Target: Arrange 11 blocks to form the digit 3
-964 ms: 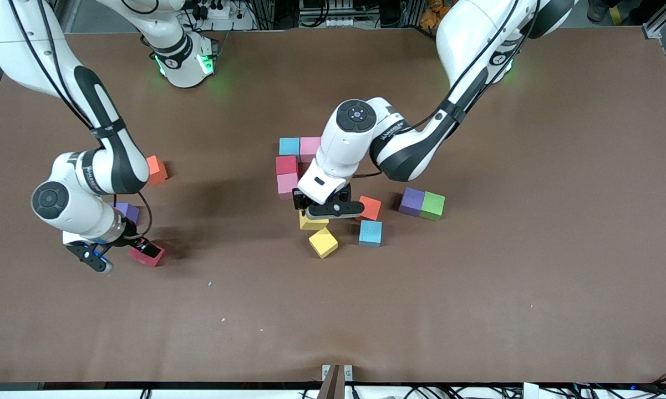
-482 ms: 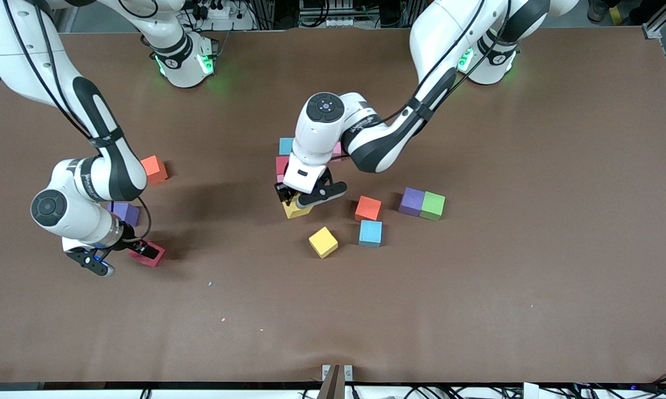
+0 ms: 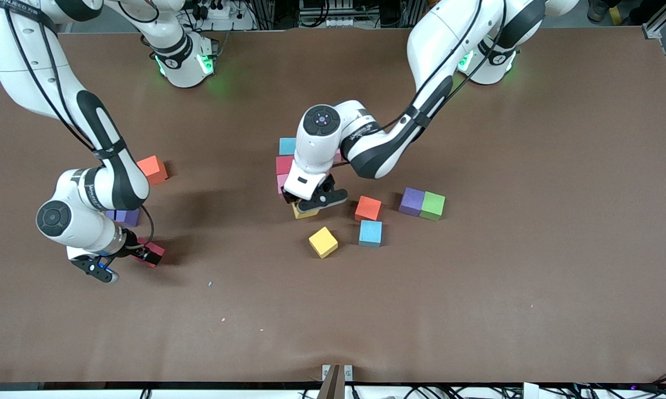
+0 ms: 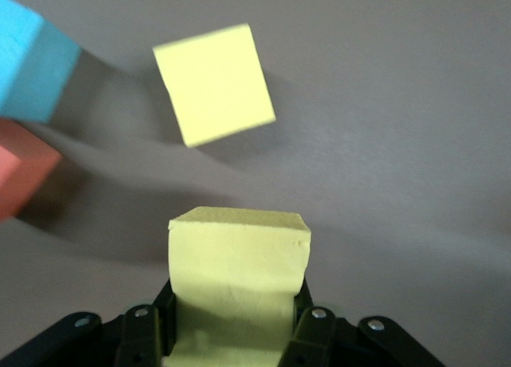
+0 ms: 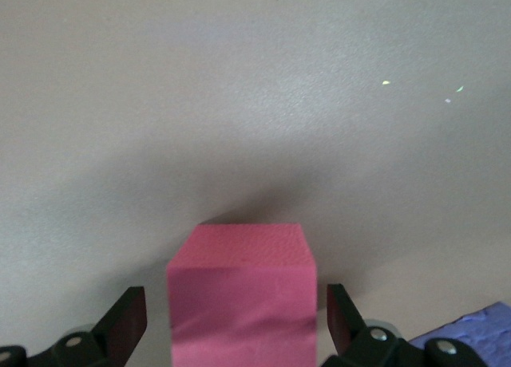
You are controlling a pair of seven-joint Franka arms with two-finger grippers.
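My left gripper (image 3: 304, 206) is shut on a yellow block (image 3: 301, 211) (image 4: 238, 275), low over the table right beside a pink block (image 3: 281, 182). That pink block lines up with a red block (image 3: 284, 164) and a light blue block (image 3: 289, 146); another pink block (image 3: 338, 158) is mostly hidden by the arm. A second yellow block (image 3: 323, 242) (image 4: 214, 84), an orange block (image 3: 367, 208) (image 4: 20, 171), a light blue block (image 3: 370, 233) (image 4: 32, 64) and a purple block (image 3: 411, 200) lie loose. My right gripper (image 3: 144, 252) (image 5: 233, 323) is open around a red block (image 3: 152, 254) (image 5: 241, 299), with a gap on each side.
A green cube (image 3: 433, 205) touches the purple block. Toward the right arm's end lie another orange block (image 3: 152, 169) and another purple block (image 3: 124, 217) (image 5: 471, 339), partly under the right arm. Small crumbs (image 3: 222, 320) dot the brown table (image 3: 532, 249).
My left gripper has lowered the yellow block beside the pink block. The right gripper has shifted slightly, staying open around the red block.
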